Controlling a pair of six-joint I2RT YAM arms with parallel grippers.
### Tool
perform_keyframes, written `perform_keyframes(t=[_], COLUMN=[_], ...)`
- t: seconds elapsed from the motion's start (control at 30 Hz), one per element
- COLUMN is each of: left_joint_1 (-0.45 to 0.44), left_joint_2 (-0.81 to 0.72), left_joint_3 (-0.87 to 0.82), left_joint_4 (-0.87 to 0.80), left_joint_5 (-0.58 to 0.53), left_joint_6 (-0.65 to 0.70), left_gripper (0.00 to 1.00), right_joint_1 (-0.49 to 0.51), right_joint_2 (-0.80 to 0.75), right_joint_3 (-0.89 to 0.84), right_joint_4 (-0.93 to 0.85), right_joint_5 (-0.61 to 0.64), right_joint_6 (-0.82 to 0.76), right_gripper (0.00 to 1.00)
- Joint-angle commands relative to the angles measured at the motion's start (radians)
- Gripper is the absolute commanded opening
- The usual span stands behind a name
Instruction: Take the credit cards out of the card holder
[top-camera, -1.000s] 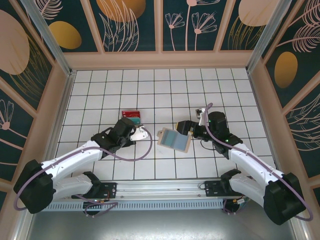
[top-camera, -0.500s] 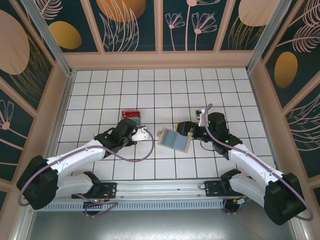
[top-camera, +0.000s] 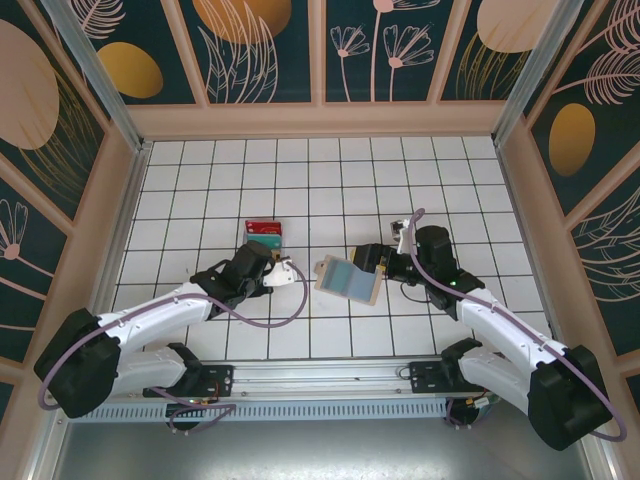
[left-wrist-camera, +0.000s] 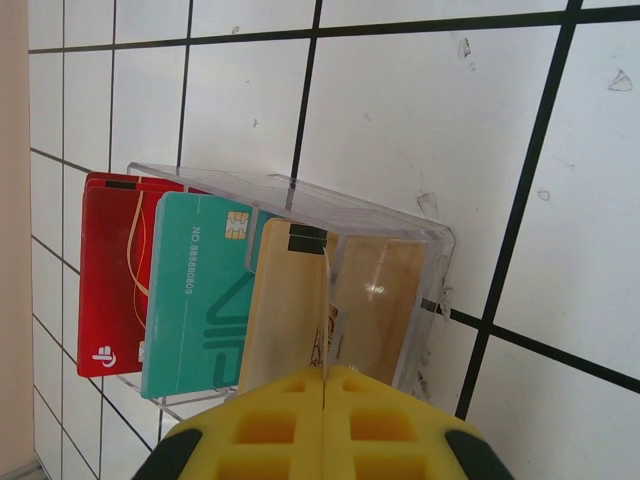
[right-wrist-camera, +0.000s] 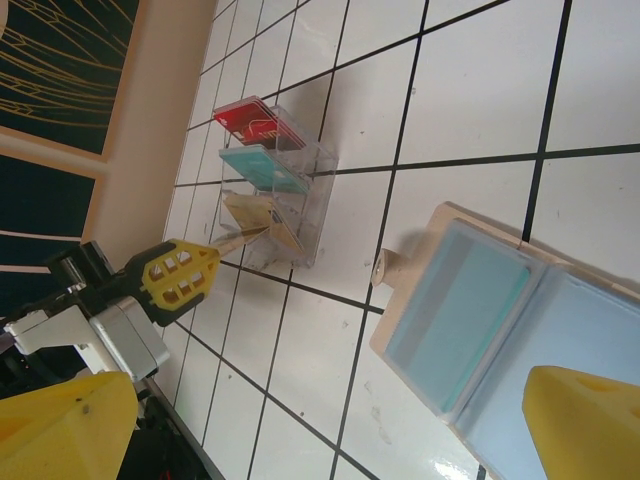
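The thin tan-orange plastic card (left-wrist-camera: 285, 310) has its far end inside the end compartment of the clear plastic tray (left-wrist-camera: 442, 250). It sits beside the teal-green card (left-wrist-camera: 195, 290) and the red card (left-wrist-camera: 110, 270), which lean in the neighbouring compartments. The left gripper (left-wrist-camera: 325, 385) has its yellow fingers pressed together on the near edge of the tan-orange plastic card, so the card is seen almost edge-on along the seam between them.

The flat tan leather-like card holder (right-wrist-camera: 480, 320) lies open, its light-blue inner faces up, on the white tiled table (top-camera: 330, 190), well apart from the tray. Whether its pockets hold another card cannot be told. The right gripper (right-wrist-camera: 328, 395) has its jaws spread wide at the holder. One finger overlaps a blue panel, but it is above it and does not touch.

The step in hand looks like seating this card and letting it go. To do that well, the card should stay parallel to the compartment walls and slide down until it bottoms out. The fingers should part only then. The tray looks light and could skid or tip, so the gripper should back straight out along the card's plane without sideways drag.
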Motion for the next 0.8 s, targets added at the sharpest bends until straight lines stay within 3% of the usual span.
perform_keyframes(t=[0.0, 0.03, 0.1, 0.2, 0.77], left_joint_1=[0.007, 0.007, 0.011, 0.023, 0.078], left_joint_2=[0.019, 0.021, 0.021, 0.029, 0.033], left_joint_3=[-0.018, -0.017, -0.009, -0.002, -0.02], left_joint_4=[0.04, 0.046, 0.058, 0.081, 0.19], left_joint_5=[-0.012, -0.015, -0.02, -0.034, -0.094], left_joint_6=[-0.005, -0.007, -0.018, -0.025, -0.024], left_gripper=[0.0, 0.03, 0.27, 0.34, 0.44], right_joint_1=[0.008, 0.008, 0.009, 0.01, 0.015], right_joint_2=[-0.015, -0.015, -0.018, -0.022, -0.023], right_joint_3=[-0.02, -0.021, -0.026, -0.032, -0.042], right_joint_4=[0.037, 0.04, 0.042, 0.045, 0.064], right_joint_5=[0.012, 0.012, 0.011, 0.011, 0.005], right_joint_6=[0.015, 0.016, 0.019, 0.022, 0.032], right_gripper=[0.99, 0.99, 0.99, 0.99, 0.99])
